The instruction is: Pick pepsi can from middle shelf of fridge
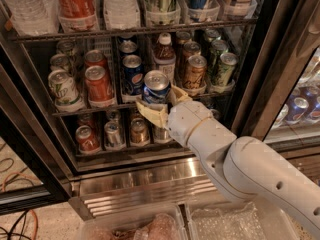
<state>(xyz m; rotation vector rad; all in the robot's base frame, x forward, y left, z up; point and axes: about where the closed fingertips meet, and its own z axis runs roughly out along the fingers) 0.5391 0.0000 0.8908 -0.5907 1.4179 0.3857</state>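
Note:
My gripper (161, 104) is shut on the pepsi can (156, 88), a blue can with a silver top. It holds the can upright just in front of the middle shelf (90, 108) of the fridge (250, 84). Its cream fingers (152, 114) wrap the can's lower part. More blue pepsi cans (132, 74) stand in the row behind on the same shelf. The white arm (240, 169) comes in from the lower right.
On the middle shelf stand green-white 7UP cans (62, 86), red Coca-Cola cans (97, 81), a brown bottle (164, 51), and tan and green cans (195, 71). Tall bottles (75, 1) fill the rack above. The lowest rack holds cans (114, 133). The ribbed steel base (145, 184) lies below.

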